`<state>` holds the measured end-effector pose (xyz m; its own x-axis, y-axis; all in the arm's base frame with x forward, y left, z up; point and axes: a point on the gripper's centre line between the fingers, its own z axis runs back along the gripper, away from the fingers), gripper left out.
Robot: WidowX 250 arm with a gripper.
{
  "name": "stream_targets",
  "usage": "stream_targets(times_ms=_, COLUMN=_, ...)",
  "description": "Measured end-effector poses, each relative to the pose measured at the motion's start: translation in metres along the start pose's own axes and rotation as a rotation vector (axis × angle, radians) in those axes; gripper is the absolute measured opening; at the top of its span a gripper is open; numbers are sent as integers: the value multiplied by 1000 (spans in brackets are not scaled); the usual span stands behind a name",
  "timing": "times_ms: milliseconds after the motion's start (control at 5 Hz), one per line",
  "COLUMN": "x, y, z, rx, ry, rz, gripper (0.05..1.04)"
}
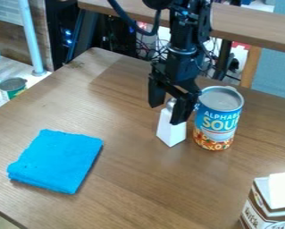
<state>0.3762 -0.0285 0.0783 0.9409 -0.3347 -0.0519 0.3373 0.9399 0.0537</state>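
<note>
The black gripper (169, 103) hangs over the table right of centre, its two fingers spread apart. Between and just below them stands a white block-like object (172, 129) with a narrow greyish top; part of it is behind the right finger. Close by on the right is an upright soup can (219, 120) with a blue label and a bare metal lid. A folded bright blue cloth (58, 160) lies flat at the left of the table.
A brown and white carton (270, 203) stands at the lower right corner of the wooden table (132, 179). Behind the table are cables and a wooden ledge (252, 22). Beyond its left edge, a green can (13, 87) sits on a lower light surface.
</note>
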Motion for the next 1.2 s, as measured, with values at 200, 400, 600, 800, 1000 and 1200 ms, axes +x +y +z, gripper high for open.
stream_targets(times_ms=200, x=5, y=-3, z=-3, rx=20, ry=-11, rz=31, gripper=696)
stream_targets(times_ms=400, x=9, y=-12, z=-3, rx=33, ry=-23, rz=41, gripper=610)
stream_targets(times_ms=600, x=8, y=-12, z=-5, rx=33, ry=-23, rz=59, gripper=610)
stream_targets(times_ms=800, x=-1, y=-15, z=-4, rx=21, ry=-5, rz=58, gripper=610)
stream_targets(times_ms=1000, x=-8, y=-17, z=29, rx=11, ry=-42, rz=59, gripper=610)
stream_targets(times_ms=1200, x=-19, y=-28, z=60, rx=12, ry=-85, rz=42, gripper=610)
